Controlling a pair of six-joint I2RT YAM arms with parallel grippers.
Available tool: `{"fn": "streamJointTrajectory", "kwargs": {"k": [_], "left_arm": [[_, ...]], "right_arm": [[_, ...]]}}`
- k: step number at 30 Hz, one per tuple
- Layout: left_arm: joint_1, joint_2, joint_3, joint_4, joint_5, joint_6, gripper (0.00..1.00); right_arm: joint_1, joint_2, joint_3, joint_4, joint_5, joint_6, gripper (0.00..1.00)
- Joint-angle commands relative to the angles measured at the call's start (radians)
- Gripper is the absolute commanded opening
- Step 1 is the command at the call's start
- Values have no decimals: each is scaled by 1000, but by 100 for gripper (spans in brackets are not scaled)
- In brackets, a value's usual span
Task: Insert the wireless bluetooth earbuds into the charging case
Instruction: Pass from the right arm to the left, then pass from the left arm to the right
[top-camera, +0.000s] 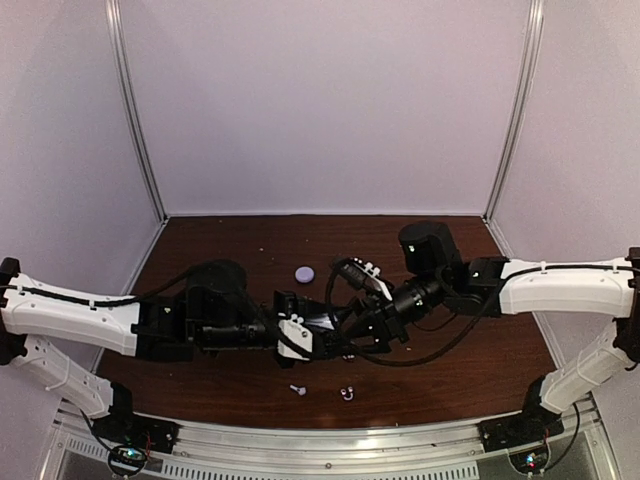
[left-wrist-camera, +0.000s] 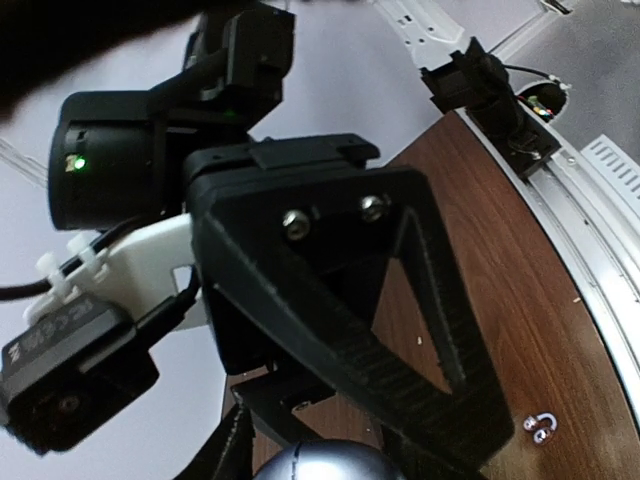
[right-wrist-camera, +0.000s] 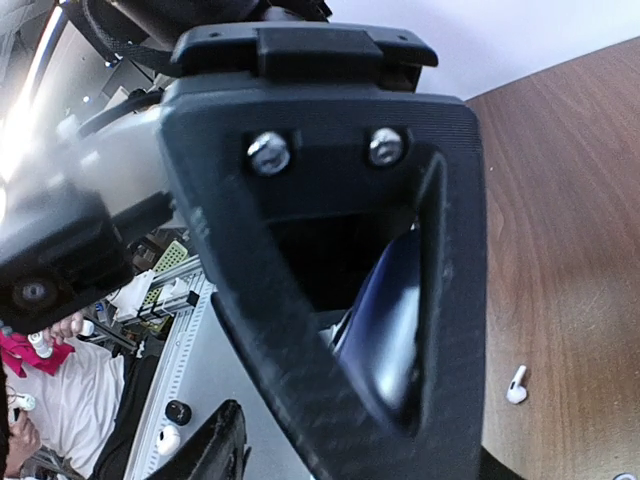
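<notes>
My two grippers meet above the table's middle. My left gripper (top-camera: 322, 335) (left-wrist-camera: 320, 472) is shut on a round silvery-lavender charging case (left-wrist-camera: 322, 462), which also shows bluish in the right wrist view (right-wrist-camera: 400, 315) behind the left gripper's black triangular finger (right-wrist-camera: 300, 250). My right gripper (top-camera: 352, 318) (right-wrist-camera: 350, 466) is close against it, its jaws apart and holding nothing. Its big black finger (left-wrist-camera: 330, 290) fills the left wrist view. Two tiny whitish earbuds (top-camera: 297, 388) (top-camera: 347, 392) lie on the table near the front. One earbud shows in each wrist view (left-wrist-camera: 540, 428) (right-wrist-camera: 516, 385).
A second round lavender case (top-camera: 304, 272) lies on the brown table (top-camera: 230, 250) behind the grippers. White walls enclose the back and sides. A metal rail (top-camera: 330, 440) runs along the near edge.
</notes>
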Motion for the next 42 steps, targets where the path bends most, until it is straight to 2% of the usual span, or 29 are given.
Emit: {"fn": "streamJointTrajectory", "kwargs": {"k": [1,5,8,18,23,32,42], "left_arm": [[5,-32,-30,216,-131,-32,32],[6,-25,-43,318,-160,-59,25],[5,-4,-44,356,-160,-52,24],[5,58,5,296,-159,3,24],[5,67,16,292,-172,11,24],[6,78,31,286,-164,11,24],[5,97,44,273,-187,15,24]], "right_arm": [[-47,-87,-64,212,-7,126,61],[-85,-121,-145,417,-2,245,60],[-114,-128,-195,545,6,325,62],[-144,-96,-203,691,-3,447,69],[-137,-100,-194,617,8,411,63],[-89,-75,-209,619,53,418,62],[-68,-59,-215,608,102,421,44]]}}
